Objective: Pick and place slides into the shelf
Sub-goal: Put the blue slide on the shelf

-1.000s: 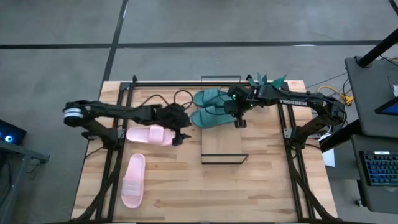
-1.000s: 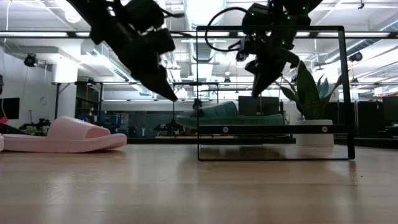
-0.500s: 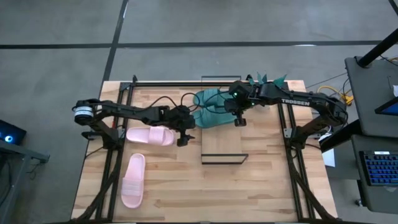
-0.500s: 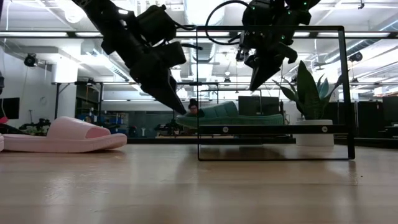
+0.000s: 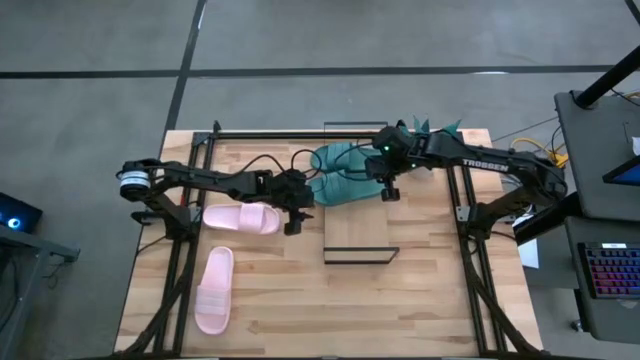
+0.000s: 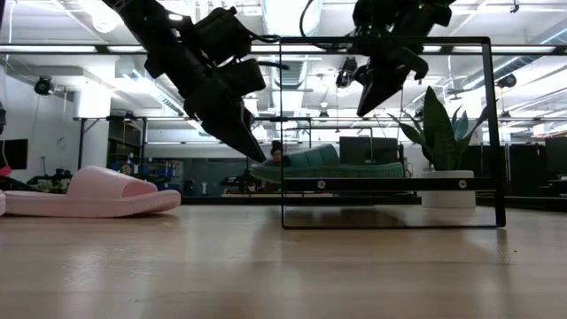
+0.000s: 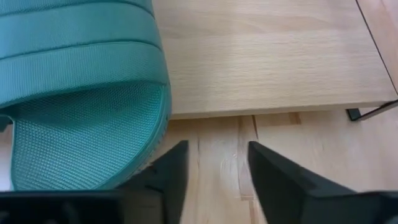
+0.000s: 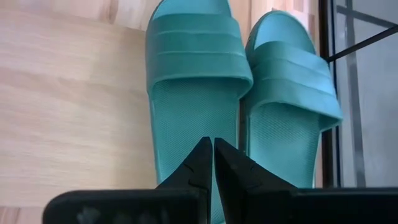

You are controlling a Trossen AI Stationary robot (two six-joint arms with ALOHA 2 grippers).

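Two teal slides [image 5: 338, 173] lie side by side, soles down, on the far part of the shelf [image 5: 360, 235], their toes overhanging its left edge. Two pink slides [image 5: 243, 217] [image 5: 213, 290] rest sole-down on the table to the left. My left gripper [image 7: 214, 168] is open and hovers just left of the shelf, beside the toe of the nearer teal slide [image 7: 81, 93]; nothing lies between its fingers. My right gripper [image 8: 211, 162] is shut and hangs above the teal slides [image 8: 196, 81], well clear of them in the low view [image 6: 368, 108].
The shelf's thin dark frame [image 6: 390, 184] stands upright around the plank, with a top bar above the slides. Dark metal rails [image 5: 300, 133] run along the table's far, left and right sides. A potted plant [image 5: 430, 128] stands at the far edge. Bare tabletop [image 5: 400, 310] lies toward the near edge.
My left gripper has moved toward the table's right, up to the toe of the nearer teal slide, then held still. My right gripper has risen above the teal slides. The slides have stayed in place.
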